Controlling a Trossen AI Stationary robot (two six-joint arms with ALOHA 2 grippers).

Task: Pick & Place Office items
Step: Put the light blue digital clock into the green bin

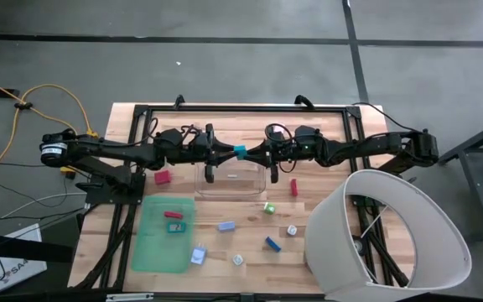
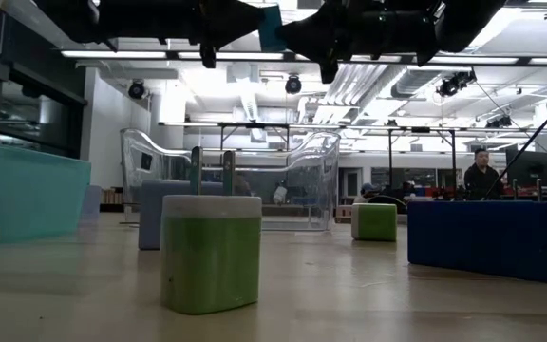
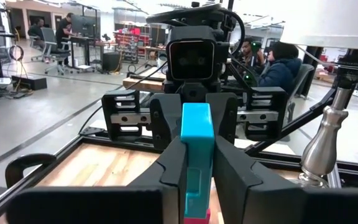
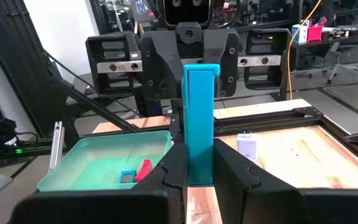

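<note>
Overhead, teal piece (image 1: 241,152) (both fingers clamped)

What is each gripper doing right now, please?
Left gripper: closed on the teal rectangular block, above the clear plastic bin.
Right gripper: closed on the same block's other end.

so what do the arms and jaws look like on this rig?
Both arms are black and slim, built of jointed segments, with dark cables looped near the wrists. The left arm ends at a round silver-faced joint by its base. Left gripper and right gripper are blocky black units with silver bolted rail plates and flat wedge-shaped jaws.
</note>
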